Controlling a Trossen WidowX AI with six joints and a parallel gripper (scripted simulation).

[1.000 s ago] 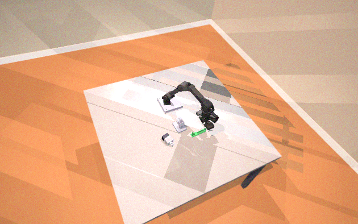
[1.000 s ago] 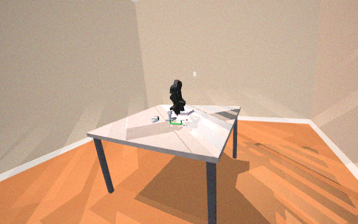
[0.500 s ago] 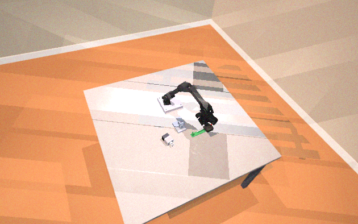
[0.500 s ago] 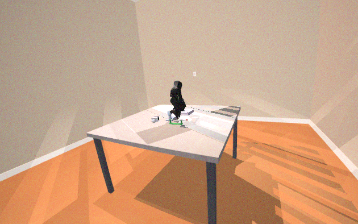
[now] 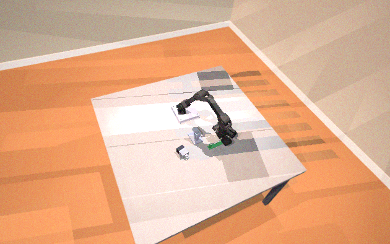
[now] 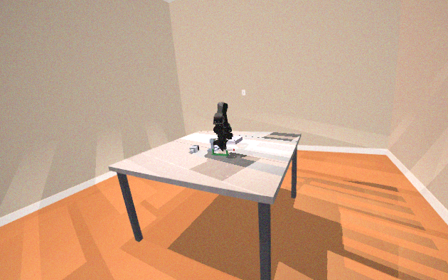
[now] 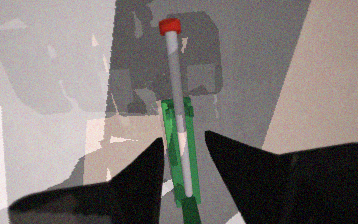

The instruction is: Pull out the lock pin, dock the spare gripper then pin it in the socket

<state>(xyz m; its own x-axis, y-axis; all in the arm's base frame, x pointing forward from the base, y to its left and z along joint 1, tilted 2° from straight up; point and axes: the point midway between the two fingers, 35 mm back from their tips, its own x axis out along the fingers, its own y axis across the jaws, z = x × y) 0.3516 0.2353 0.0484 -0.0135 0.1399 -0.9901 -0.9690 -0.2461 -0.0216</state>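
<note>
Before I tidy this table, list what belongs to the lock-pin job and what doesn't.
Job:
- red-headed pin, on the green holder
- green holder
- mount
- spare gripper
- arm

Just lying about:
- nothing I can see

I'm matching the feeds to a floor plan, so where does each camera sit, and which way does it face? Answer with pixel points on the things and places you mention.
Top: high above, looking obliquely down on the table point(image 5: 151, 183) point(image 6: 203, 174); the whole arm point(image 5: 215, 108) point(image 6: 222, 121) shows, base to gripper point(image 5: 226, 143) point(image 6: 222, 149) point(image 7: 184, 134).
Exterior: off a table corner, lower and looking slightly down; the arm shows nearly end-on, with the gripper.
Wrist: on the arm near the gripper, looking past its two dark fingers at the red-capped pin point(image 7: 176, 80) over the green holder point(image 5: 215, 145) point(image 6: 220, 154) point(image 7: 194, 160).
Shared: top and exterior both show the spare gripper point(image 5: 182, 152) point(image 6: 193, 149).
</note>
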